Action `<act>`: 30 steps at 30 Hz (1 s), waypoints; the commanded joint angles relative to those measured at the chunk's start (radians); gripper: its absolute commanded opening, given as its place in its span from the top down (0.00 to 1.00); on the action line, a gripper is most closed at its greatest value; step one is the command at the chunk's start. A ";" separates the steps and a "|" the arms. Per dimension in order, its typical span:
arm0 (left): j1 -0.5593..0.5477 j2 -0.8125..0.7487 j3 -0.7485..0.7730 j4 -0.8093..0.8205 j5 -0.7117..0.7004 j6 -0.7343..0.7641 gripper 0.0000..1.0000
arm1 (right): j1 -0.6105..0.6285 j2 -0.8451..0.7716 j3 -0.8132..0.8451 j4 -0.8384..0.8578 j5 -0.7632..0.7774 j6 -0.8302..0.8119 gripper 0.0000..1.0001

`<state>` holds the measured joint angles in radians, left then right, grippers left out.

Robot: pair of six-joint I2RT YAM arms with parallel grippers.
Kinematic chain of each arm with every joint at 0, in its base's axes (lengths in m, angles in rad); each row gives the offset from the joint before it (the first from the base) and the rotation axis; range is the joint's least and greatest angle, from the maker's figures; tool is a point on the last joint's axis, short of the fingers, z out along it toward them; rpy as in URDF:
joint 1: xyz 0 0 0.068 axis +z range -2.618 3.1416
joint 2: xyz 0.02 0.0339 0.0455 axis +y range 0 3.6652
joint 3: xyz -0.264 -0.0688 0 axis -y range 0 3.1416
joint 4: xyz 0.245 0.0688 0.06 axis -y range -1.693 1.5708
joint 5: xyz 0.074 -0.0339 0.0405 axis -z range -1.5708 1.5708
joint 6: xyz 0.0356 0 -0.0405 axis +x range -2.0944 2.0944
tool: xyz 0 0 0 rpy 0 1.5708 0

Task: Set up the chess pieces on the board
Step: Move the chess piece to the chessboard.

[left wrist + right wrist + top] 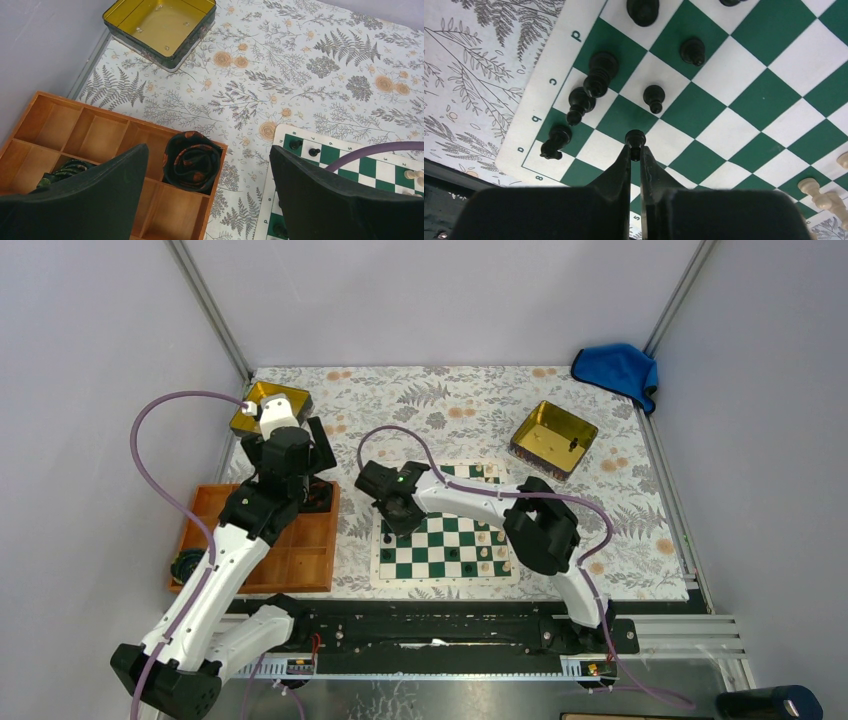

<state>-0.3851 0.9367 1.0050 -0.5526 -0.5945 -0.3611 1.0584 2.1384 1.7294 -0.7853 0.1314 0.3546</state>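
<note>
Left gripper [206, 155] hangs spread wide by the corner of the orange wooden tray [102, 137], holding nothing. Over on the board [694, 107], the right gripper [636, 155] is pinching a black pawn [635, 138] above the pawn row near the a-b corner. Black looks roughly half done to me. In the close-up I count four back-row pieces [599, 75] and three standing pawns [654, 96], plus the pinched one, so mostly pawns left.

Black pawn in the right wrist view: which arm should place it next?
Right arm: its jaws are shut on the black pawn, directly over the board. The left arm hangs near the wooden tray, jaws open and empty.
</note>
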 commanded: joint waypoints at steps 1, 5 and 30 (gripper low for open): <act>0.005 -0.018 -0.006 0.043 -0.030 0.008 0.01 | 0.016 0.027 0.072 -0.032 -0.021 -0.023 1.00; 0.005 -0.018 -0.006 0.045 -0.031 0.008 0.01 | 0.018 0.045 0.089 -0.033 -0.027 -0.027 1.00; 0.005 -0.014 -0.014 0.049 -0.024 0.008 0.01 | 0.021 0.043 0.098 -0.023 -0.036 -0.041 0.66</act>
<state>-0.3851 0.9363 0.9947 -0.5510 -0.6018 -0.3607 1.0664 2.1986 1.7866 -0.8028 0.1101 0.3302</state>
